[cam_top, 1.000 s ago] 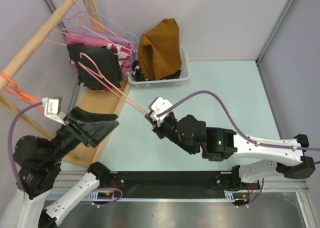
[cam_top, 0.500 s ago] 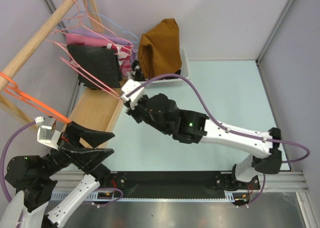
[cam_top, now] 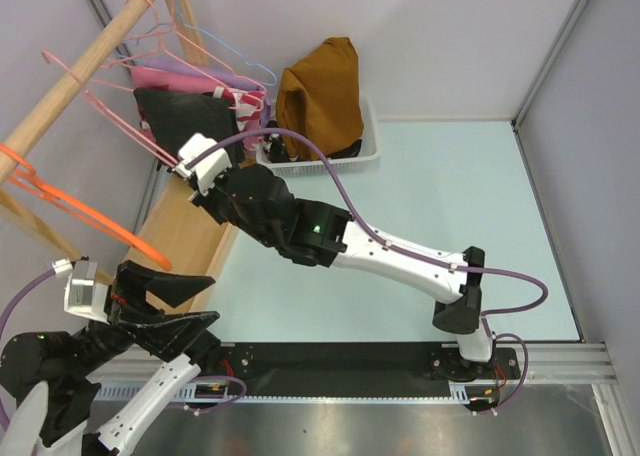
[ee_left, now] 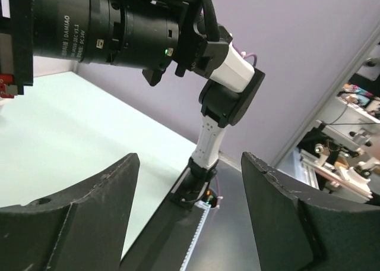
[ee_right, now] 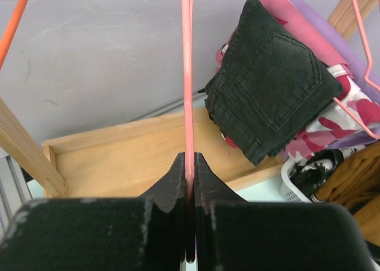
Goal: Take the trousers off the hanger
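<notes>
My right gripper (cam_top: 182, 164) (ee_right: 189, 159) is shut on the thin wire of a bare pink hanger (cam_top: 108, 111) (ee_right: 187, 75), which runs up-left toward the wooden rail (cam_top: 95, 51). Just right of it, a black denim pair (cam_top: 190, 126) (ee_right: 270, 87) hangs among other pink hangers. The rust-brown trousers (cam_top: 322, 94) (ee_right: 356, 176) lie heaped in the white basket (cam_top: 368, 151). Beside them is the black-and-white print pair (cam_top: 272, 141) (ee_right: 316, 167). My left gripper (cam_top: 205, 296) (ee_left: 190, 158) is open and empty, low at the near left.
An orange hanger (cam_top: 95, 214) hangs on the rail at the left. A shallow wooden tray (cam_top: 195, 226) (ee_right: 119, 158) lies under the rail. Pink, purple and red-print clothes (cam_top: 225, 84) (ee_right: 335, 113) hang behind the denim pair. The right arm (cam_top: 380, 251) spans the table.
My right arm has swung up and left, carrying the pink hanger toward the rail. My left arm has drawn back to the near-left corner, still open.
</notes>
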Controlling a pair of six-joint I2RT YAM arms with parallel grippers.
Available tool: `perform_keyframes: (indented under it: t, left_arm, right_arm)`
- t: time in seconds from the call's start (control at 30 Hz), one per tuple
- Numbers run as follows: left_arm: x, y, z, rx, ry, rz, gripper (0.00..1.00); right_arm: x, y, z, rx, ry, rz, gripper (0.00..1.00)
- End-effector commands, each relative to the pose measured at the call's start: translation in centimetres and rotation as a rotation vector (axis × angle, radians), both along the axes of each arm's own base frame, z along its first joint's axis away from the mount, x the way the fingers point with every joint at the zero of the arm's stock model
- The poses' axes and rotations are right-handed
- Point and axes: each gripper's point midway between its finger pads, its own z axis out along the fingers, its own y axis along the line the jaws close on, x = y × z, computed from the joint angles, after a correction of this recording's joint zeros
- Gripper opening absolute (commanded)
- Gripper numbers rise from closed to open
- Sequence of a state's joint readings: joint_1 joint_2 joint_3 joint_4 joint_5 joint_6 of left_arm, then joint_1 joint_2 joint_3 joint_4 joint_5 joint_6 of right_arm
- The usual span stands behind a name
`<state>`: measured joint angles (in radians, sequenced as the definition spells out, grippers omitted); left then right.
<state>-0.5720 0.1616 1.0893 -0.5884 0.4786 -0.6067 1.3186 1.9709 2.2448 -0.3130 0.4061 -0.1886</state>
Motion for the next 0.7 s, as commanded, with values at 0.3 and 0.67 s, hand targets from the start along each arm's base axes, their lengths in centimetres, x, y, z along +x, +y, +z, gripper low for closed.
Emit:
perform_keyframes:
  t: [0.3, 0.67]
  left_arm:
    - [-0.3, 1.1, 0.1, 0.06, -0.066, 0.057, 0.76]
    - [0.0, -0.1, -1.9, 0.08, 0.003, -0.002, 0.77]
  right_arm:
    - [-0.1, 1.7, -1.4, -0.013, 0.02, 0.015, 0.0]
    - [-1.7, 0.6, -3.5, -0.007, 0.081, 0.021, 0.1]
